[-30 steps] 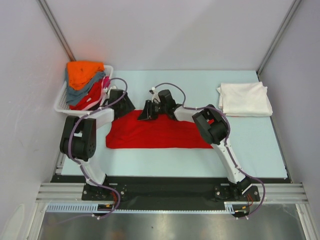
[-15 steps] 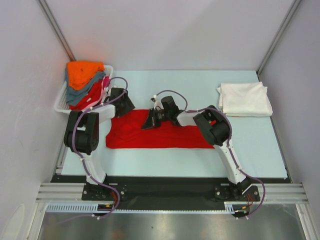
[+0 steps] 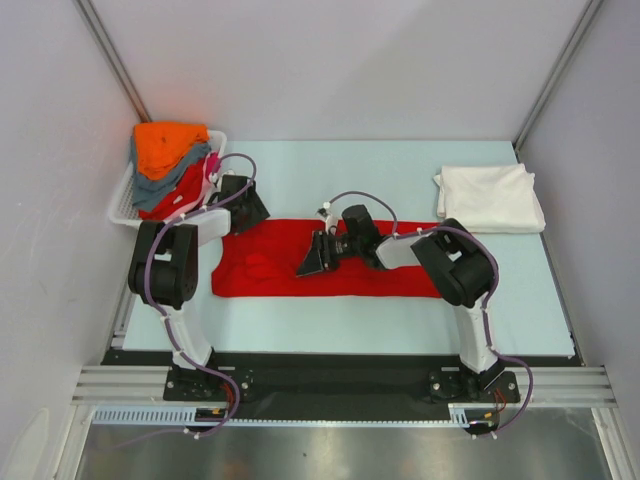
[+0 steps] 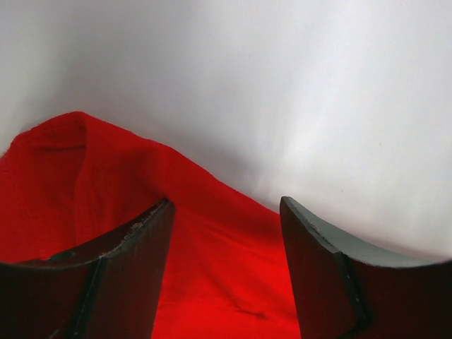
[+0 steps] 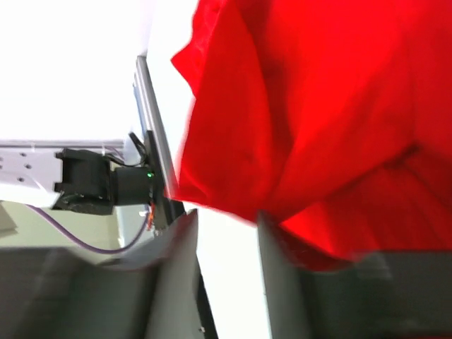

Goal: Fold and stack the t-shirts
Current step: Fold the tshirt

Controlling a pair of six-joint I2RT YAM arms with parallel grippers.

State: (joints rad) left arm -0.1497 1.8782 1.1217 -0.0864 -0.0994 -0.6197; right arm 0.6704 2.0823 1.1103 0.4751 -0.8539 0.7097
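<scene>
A plain bright red t-shirt [image 3: 270, 278] lies as a long folded strip across the middle of the table. My left gripper [image 3: 250, 208] stands open at its far left corner. In the left wrist view, red cloth [image 4: 85, 183] lies under and between the spread jaws of the left gripper [image 4: 224, 205]. My right gripper [image 3: 308, 262] hovers over the strip's middle. In the right wrist view the right gripper [image 5: 226, 215] is open; only pale table shows in its gap, and the red shirt [image 5: 318, 106] lies just beyond the tips. A folded cream-white t-shirt [image 3: 490, 198] rests at the far right.
A white mesh basket [image 3: 120, 208] at the far left holds an orange shirt [image 3: 168, 143], a grey-teal one [image 3: 150, 185] and a red one with pink trim [image 3: 182, 195]. Grey walls close in the left, back and right. A metal rail [image 3: 330, 385] runs along the near edge.
My right gripper has moved from the shirt's far edge toward the near side and right, over the strip's middle. The left gripper has barely shifted.
</scene>
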